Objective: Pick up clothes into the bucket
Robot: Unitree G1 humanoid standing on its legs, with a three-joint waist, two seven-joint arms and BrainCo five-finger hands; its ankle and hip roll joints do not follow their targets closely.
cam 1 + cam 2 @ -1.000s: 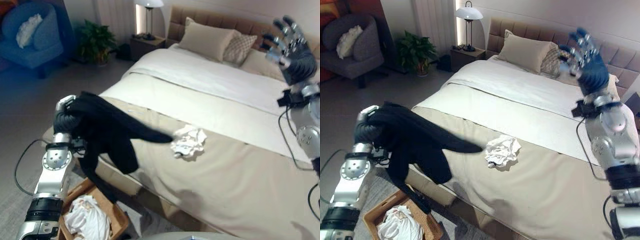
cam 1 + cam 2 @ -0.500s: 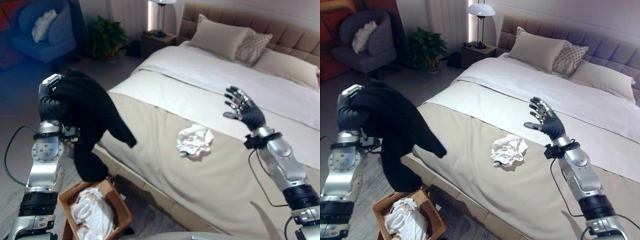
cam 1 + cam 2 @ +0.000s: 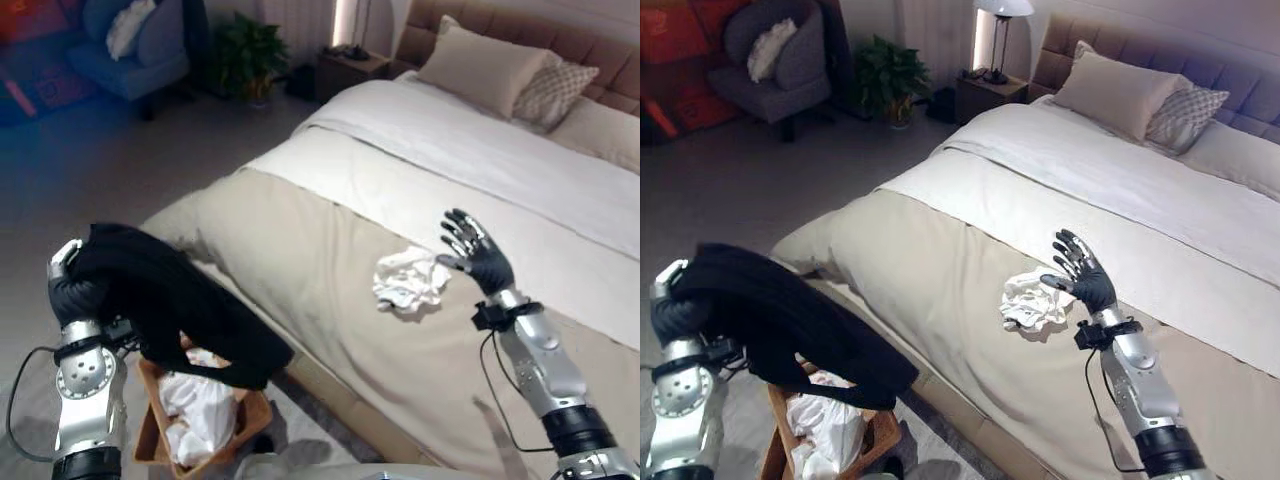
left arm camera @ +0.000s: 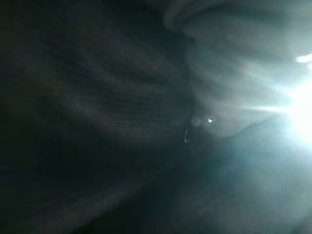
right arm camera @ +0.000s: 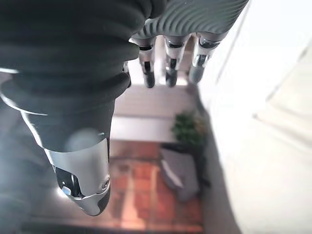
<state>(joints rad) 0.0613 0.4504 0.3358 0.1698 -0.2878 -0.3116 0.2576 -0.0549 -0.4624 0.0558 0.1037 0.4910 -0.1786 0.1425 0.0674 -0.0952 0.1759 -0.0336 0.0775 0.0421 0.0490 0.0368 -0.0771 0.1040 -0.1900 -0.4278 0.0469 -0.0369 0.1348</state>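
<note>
Beige cover on the bed [image 3: 330,260], white sheet and pillows [image 3: 480,68] toward the headboard. Grey armchair [image 3: 780,60] with a white cushion far off by the wall, potted plant [image 3: 885,75] and a nightstand with a lamp [image 3: 1002,10] next to it. Black garment [image 3: 165,300] hangs off the left hand [image 3: 72,290], draped right over it, lower end trailing onto the wicker basket [image 3: 150,440] on the floor beside the bed. Left hand's fingers are mostly under the cloth, clamped on it; its wrist view is dark fabric [image 4: 97,122] up close. Basket holds white clothes [image 3: 200,410]. Crumpled white garment [image 3: 408,282] lies on the bed cover, right hand [image 3: 478,258] just beside it, raised, fingers spread and straight, holding nothing.
</note>
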